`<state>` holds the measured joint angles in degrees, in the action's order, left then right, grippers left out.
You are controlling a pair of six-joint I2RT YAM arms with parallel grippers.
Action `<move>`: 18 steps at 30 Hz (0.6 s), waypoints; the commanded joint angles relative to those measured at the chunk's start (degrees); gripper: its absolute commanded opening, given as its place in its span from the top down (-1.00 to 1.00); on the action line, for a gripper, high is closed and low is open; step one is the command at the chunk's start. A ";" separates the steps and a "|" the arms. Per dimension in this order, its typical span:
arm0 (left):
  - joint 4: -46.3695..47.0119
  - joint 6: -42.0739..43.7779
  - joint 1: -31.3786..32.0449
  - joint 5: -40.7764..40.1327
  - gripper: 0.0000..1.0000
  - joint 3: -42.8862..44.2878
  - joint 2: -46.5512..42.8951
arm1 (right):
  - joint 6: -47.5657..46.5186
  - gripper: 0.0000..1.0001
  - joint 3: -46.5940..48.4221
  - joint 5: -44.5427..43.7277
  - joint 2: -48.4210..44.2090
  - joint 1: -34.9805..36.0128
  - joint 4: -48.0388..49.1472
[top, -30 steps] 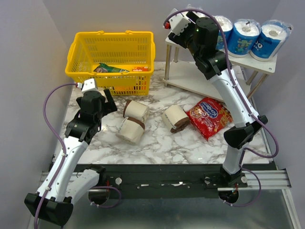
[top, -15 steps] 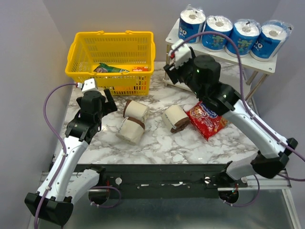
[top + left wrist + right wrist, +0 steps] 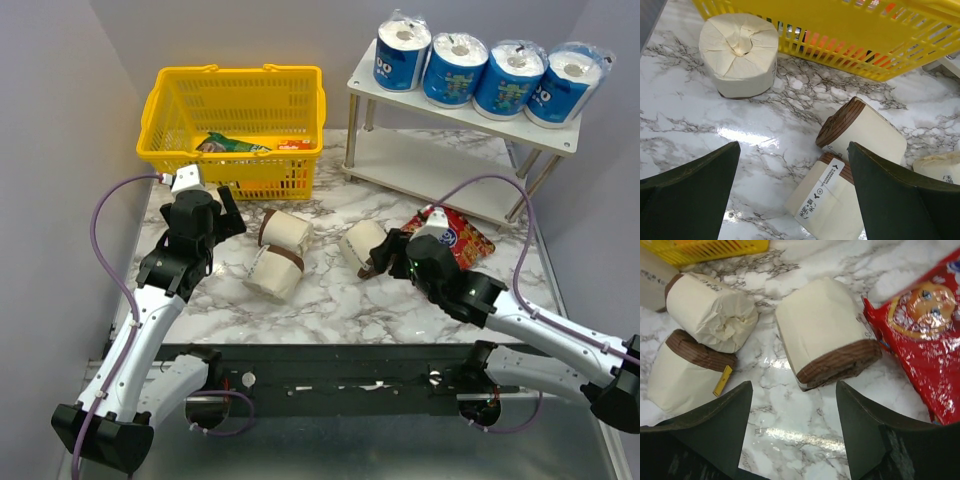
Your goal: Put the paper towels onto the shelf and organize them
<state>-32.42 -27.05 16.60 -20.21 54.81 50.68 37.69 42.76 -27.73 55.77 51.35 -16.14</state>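
Along the near edge of the bench (image 3: 330, 300) both arms reach forward. The right end effector (image 3: 386, 255), low and spread wide, sits just short of a cream roll (image 3: 362, 240) mid-bench; its wrist hides part of the red snack bag (image 3: 465, 240). The left end effector (image 3: 228, 208) gapes empty near two cream rolls (image 3: 285, 230). Four blue-wrapped rolls (image 3: 455, 68) line the shelf (image 3: 430, 165) top, far right corner.

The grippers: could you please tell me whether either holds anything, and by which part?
Nothing is held. The right gripper hangs open before a lying cream roll; the left gripper is open and empty.
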 commanded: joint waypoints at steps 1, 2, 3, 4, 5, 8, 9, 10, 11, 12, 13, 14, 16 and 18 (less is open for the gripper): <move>0.87 -0.11 0.27 -1.24 -0.97 -0.67 -0.58 | 19.51 -0.52 -6.62 -6.81 -6.54 0.15 3.57; 0.79 -0.11 0.36 -1.24 -0.98 -0.67 -0.66 | 21.53 -0.52 -7.77 -6.90 -6.98 0.15 3.14; 0.78 -0.11 0.36 -1.24 -0.97 -0.67 -0.58 | 24.50 -0.52 -9.78 -6.73 -7.25 0.24 3.22; 0.87 -0.11 0.36 -1.15 -0.98 -0.58 -0.58 | 25.23 -0.53 -10.33 -6.55 -7.17 0.15 3.66; 0.79 -0.02 0.45 -1.15 -0.98 -0.58 -0.58 | 26.02 -0.54 -10.59 -6.46 -6.29 0.15 3.92; 0.78 -0.02 0.54 -1.15 -0.98 -0.67 -0.58 | 27.96 -0.56 -11.12 -6.03 -4.80 0.24 5.93; 0.78 0.06 0.63 -1.15 -0.98 -0.67 -0.66 | 26.22 -0.57 -11.38 -5.24 -4.62 0.15 7.51; 0.78 0.07 0.63 -1.15 -0.98 -0.58 -0.58 | 23.42 -0.57 -11.30 -4.28 -4.44 0.15 9.18; 0.78 -0.02 0.71 -1.15 -0.97 -0.66 -0.66 | 19.13 -0.54 -10.43 -3.14 -4.18 0.15 12.33; 0.70 0.06 0.71 -1.15 -0.98 -0.58 -0.67 | 13.08 -0.52 -9.11 -1.91 -3.13 0.15 12.27; 0.70 0.15 0.71 -1.15 -0.98 -0.58 -0.67 | 10.32 -0.51 -7.27 -1.63 -2.60 0.24 11.75; 0.70 0.07 0.80 -1.24 -0.98 -0.66 -0.84 | 7.08 -0.50 -4.38 -1.11 -1.90 0.15 11.40; 0.78 0.15 0.80 -1.24 -0.97 -0.67 -0.93 | -1.99 -0.50 -1.03 -0.93 1.52 0.15 10.26; 0.78 0.24 0.80 -1.06 -0.98 -0.67 -0.93 | -13.26 -0.50 3.37 0.20 4.69 0.15 7.97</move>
<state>-32.40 -27.03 17.02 -20.21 54.81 50.68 45.84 38.48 -28.95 56.23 51.33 -9.32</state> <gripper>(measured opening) 0.988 0.753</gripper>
